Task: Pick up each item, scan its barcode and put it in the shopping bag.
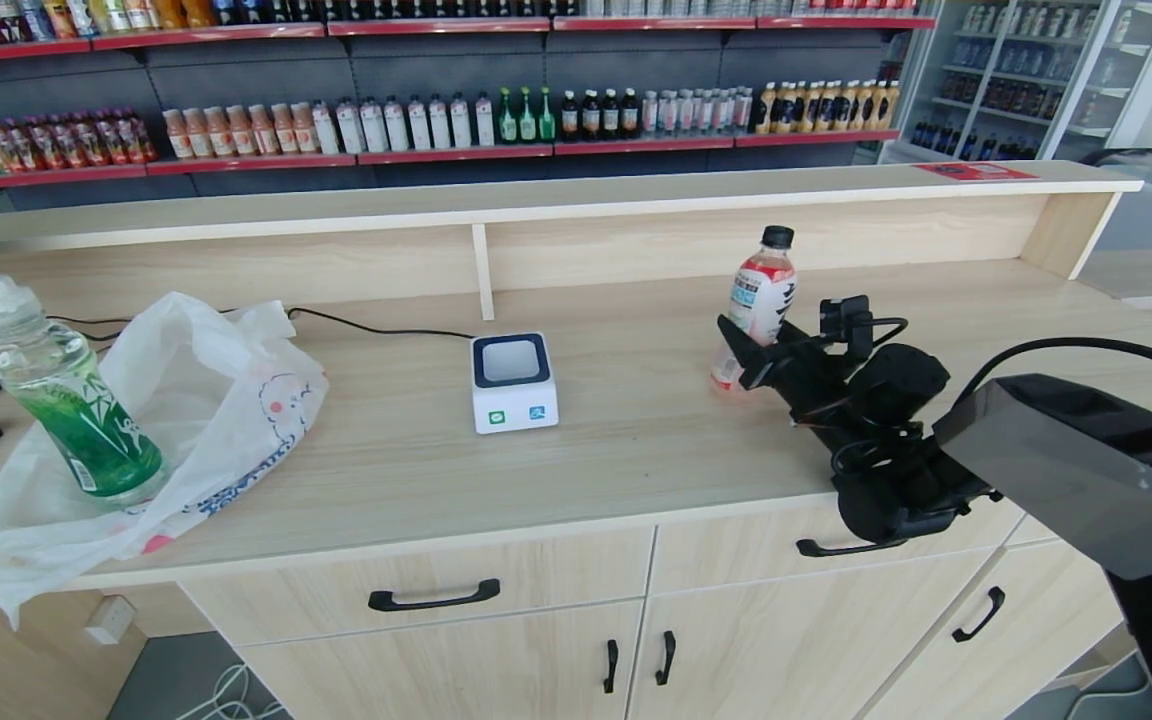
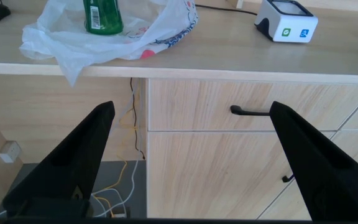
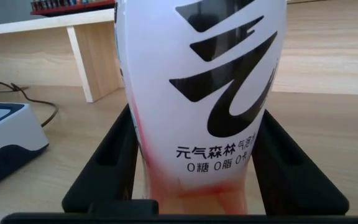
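Grips the pink bottle (image 1: 762, 300) with the right tool (image 1: 736, 352) right of the scanner (image 1: 513, 382), holds the left tool (image 2: 191, 107) wide open down front-left of it.

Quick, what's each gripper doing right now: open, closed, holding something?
Left gripper: open, empty.
Right gripper: closed on the clear plastic bottle of pink drink with a black cap, which stands on the wooden counter.

Pink bottle (image 1: 762, 300), black cap (image 1: 777, 237) — green bottle (image 1: 86, 420) — white bag (image 1: 236, 400), pink-blue cartoon print.
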You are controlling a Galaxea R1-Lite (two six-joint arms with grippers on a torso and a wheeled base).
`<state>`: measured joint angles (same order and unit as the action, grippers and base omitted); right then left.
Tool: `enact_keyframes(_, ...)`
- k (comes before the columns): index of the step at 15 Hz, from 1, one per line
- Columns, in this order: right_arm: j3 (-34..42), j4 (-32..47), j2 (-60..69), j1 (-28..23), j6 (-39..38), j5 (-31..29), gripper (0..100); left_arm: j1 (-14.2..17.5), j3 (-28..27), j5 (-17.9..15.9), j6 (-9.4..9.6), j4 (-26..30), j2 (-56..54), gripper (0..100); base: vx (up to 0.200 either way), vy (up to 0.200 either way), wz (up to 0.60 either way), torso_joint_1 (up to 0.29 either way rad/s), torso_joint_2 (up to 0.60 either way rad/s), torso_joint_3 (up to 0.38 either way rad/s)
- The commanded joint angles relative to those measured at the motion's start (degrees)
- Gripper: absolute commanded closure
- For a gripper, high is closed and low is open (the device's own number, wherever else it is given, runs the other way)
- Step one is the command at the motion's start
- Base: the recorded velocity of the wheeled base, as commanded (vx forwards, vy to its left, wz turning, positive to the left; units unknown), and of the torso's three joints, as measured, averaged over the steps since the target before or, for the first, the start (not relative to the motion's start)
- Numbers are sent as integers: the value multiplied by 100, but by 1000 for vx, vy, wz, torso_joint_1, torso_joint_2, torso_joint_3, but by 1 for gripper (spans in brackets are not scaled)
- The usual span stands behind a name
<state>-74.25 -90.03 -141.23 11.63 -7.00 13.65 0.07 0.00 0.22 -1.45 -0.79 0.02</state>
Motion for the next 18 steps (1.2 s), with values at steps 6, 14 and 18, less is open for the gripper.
enact_keyframes(6, -63, 3, 359, -56, 5, 15, 100, 1, 0, 4, -4, -9, 6, 0, 0, 0, 0, 0, 0, 0)
enact_keyframes(14, 42, 3, 1045, -73, 251, 23, 100, 1, 0, 4, 4, 0, 6, 0, 0, 0, 0, 0, 0, 0)
enact_keyframes(18, 2046, 3, 2723, 41, 1060, 23, 100, 1, 0, 4, 22, 18, 6, 0, 0, 0, 0, 0, 0, 0)
